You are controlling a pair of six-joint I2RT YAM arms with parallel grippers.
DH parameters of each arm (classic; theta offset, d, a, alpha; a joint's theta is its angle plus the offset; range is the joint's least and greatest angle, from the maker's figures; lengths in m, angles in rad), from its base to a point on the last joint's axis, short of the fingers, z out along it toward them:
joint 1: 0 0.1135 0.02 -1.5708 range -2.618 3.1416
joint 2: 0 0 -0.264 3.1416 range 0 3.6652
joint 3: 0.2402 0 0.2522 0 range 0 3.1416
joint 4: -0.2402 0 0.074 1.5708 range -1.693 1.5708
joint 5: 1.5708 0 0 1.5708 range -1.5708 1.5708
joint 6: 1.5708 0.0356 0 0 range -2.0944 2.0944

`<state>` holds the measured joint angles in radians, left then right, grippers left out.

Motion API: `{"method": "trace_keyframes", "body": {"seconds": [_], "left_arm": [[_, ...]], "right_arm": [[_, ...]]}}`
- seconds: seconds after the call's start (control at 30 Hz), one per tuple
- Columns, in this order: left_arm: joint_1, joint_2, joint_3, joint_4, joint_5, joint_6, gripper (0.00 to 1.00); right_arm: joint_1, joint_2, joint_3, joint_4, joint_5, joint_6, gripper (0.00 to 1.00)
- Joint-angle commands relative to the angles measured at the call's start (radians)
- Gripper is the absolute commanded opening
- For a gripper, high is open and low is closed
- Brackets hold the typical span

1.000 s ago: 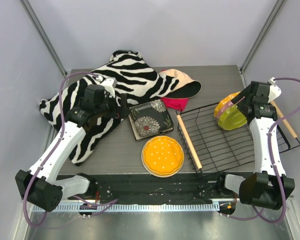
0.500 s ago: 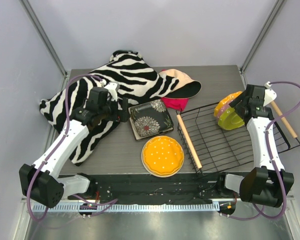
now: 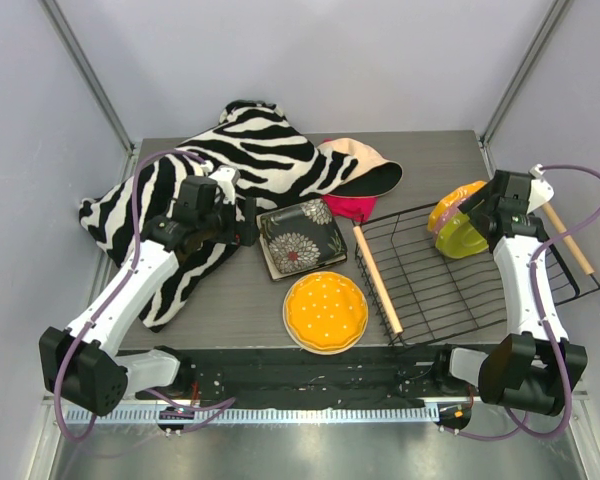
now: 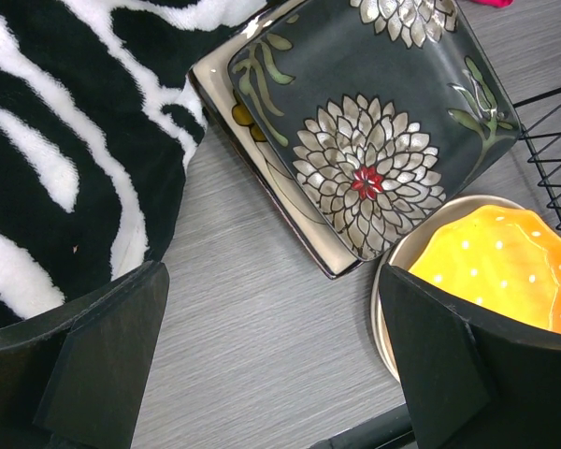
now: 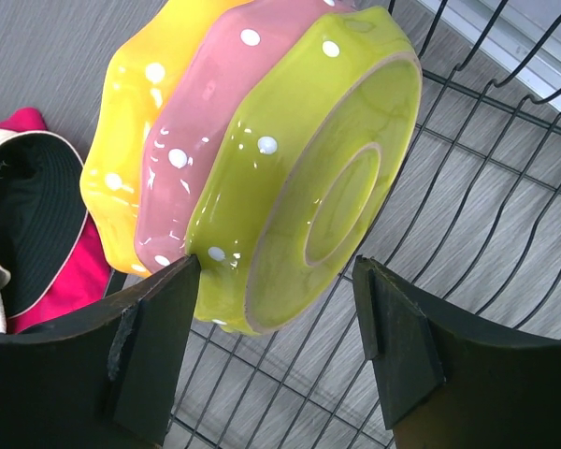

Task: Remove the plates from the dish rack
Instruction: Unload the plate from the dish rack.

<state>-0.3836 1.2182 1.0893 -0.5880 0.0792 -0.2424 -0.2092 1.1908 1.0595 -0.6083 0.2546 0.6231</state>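
- Overall, little has changed since a second ago; only the two arms have shifted, each slightly.
- Left gripper (image 3: 247, 228): jaws spread wide and holding nothing. It hangs left of centre in the overhead view, over the edge of the zebra-striped cloth (image 3: 170, 195), a touch lower in frame than a second ago.
- Right gripper (image 5: 276, 360): jaws apart, astride the lower rim of the yellow-green plate (image 5: 309, 187). No firm grip is evident. Its wrist sits slightly further left in the overhead view than before.
- Dish rack (image 3: 430, 290): right of centre, position unchanged. Three plates stand on edge at its upper end: the yellow-green one nearest the claw, a pink plate (image 5: 215, 112) behind it and a yellow plate (image 5: 131, 150) behind that, packed together.
- Dark square plate (image 3: 300, 240): centre of frame, lying on a cream square plate (image 4: 252, 154) whose edge shows beneath it. Not moved.
- Orange dotted plate (image 3: 326, 312): lower centre, resting on a round cream plate (image 4: 385, 309), just left of the rack's wooden handle (image 3: 378, 282). Not moved.
- Peach hat (image 3: 365, 165) and a pink item (image 3: 352, 207): upper centre, unchanged.
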Motion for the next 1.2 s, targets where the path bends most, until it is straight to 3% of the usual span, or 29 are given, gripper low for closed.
{"method": "trace_keyframes", "body": {"seconds": [0.0, 0.37, 0.7, 0.93, 1.17], "left_arm": [[0.003, -0.020, -0.006, 0.037, 0.001, 0.022, 1.00], [0.003, -0.010, -0.008, 0.040, 0.019, 0.017, 1.00], [0.002, -0.002, -0.009, 0.040, 0.039, 0.012, 1.00], [0.003, 0.000, -0.009, 0.040, 0.047, 0.012, 1.00], [0.002, -0.002, -0.008, 0.040, 0.077, 0.005, 1.00]], "right_arm": [[-0.002, -0.006, -0.013, 0.050, -0.032, 0.027, 0.76], [-0.001, -0.045, -0.038, 0.062, -0.080, 0.056, 0.77], [0.008, -0.023, -0.101, 0.079, 0.008, 0.041, 0.77], [0.042, -0.106, -0.030, -0.077, 0.262, 0.017, 0.75], [0.042, -0.175, -0.091, -0.110, 0.279, 0.023, 0.73]]}}
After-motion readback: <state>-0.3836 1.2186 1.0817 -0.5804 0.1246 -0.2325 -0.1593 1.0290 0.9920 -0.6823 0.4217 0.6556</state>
